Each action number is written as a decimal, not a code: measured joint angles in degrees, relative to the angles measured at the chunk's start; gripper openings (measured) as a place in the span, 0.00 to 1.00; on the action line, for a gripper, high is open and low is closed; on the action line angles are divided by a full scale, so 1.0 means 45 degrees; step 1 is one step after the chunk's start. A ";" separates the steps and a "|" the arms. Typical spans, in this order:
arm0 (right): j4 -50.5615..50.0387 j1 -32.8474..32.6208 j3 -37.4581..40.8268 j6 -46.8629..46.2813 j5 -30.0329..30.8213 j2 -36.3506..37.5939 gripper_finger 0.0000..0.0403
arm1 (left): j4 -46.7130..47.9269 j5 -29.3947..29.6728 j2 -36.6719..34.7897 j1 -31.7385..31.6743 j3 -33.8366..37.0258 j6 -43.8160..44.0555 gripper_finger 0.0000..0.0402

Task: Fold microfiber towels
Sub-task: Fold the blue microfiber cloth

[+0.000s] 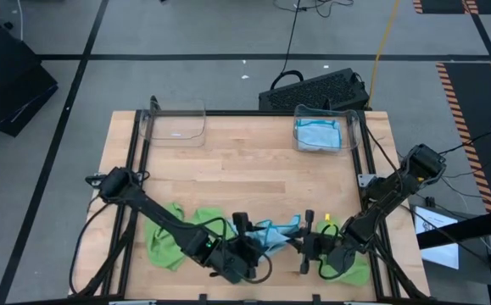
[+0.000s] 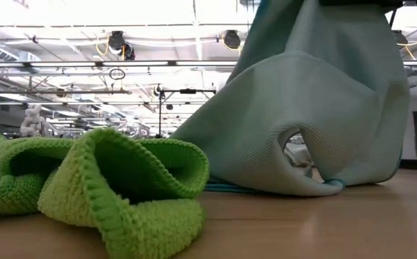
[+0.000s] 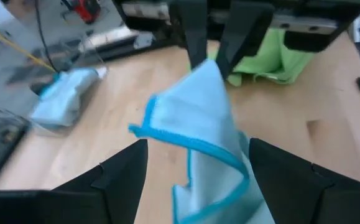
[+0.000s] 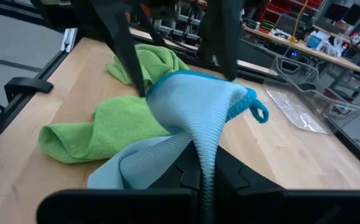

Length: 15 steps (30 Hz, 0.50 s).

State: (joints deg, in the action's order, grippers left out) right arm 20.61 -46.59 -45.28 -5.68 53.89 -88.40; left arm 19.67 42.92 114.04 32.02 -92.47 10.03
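A light blue towel [image 1: 277, 230] with teal edging is bunched up near the table's near edge, between my two grippers. In the low view the towel [image 2: 316, 108] stands raised, with its lower folds on the wood. My right gripper [image 4: 204, 180] is shut on it from the right. My left gripper [image 3: 195, 168] is open. Its two fingers stand on either side of the towel's other end, and I cannot tell whether they touch it. A lime green towel [image 1: 173, 233] lies crumpled to the left. Another green towel [image 1: 357, 267] lies under my right arm. My right gripper pinches a gathered fold of the blue towel [image 4: 206, 146] between its two shut fingers, several layers together. The fingers come from the table's right side, slanting down. The towel is drawn up into a ridge at the hold, and its lower part [image 2: 280, 188] rests on the table.
Two clear bins stand at the far edge. The left bin [image 1: 175, 124] looks bare, and the right bin [image 1: 321, 134] holds folded blue towels. A black case [image 1: 313, 89] lies beyond the table. Bare wood [image 1: 245, 174] fills the table's middle.
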 joint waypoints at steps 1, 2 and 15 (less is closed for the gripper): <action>0.0007 -0.0018 0.0000 0.0113 0.0000 -0.0005 0.01 | 0.0089 -0.0163 0.0000 -0.0050 0.0000 0.0236 0.69; 0.0010 -0.0057 0.0000 0.0185 0.0000 -0.0005 0.01 | 0.0133 -0.0380 0.0000 -0.0138 0.0000 0.0514 0.69; 0.0007 -0.0257 0.0000 0.0765 0.0000 -0.0005 0.01 | -0.1210 -0.2973 0.0000 -0.0743 0.0000 0.1638 0.69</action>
State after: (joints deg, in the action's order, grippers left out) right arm 20.64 -47.75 -45.28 -2.24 53.89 -88.42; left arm 14.22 29.54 114.04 28.68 -92.47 17.40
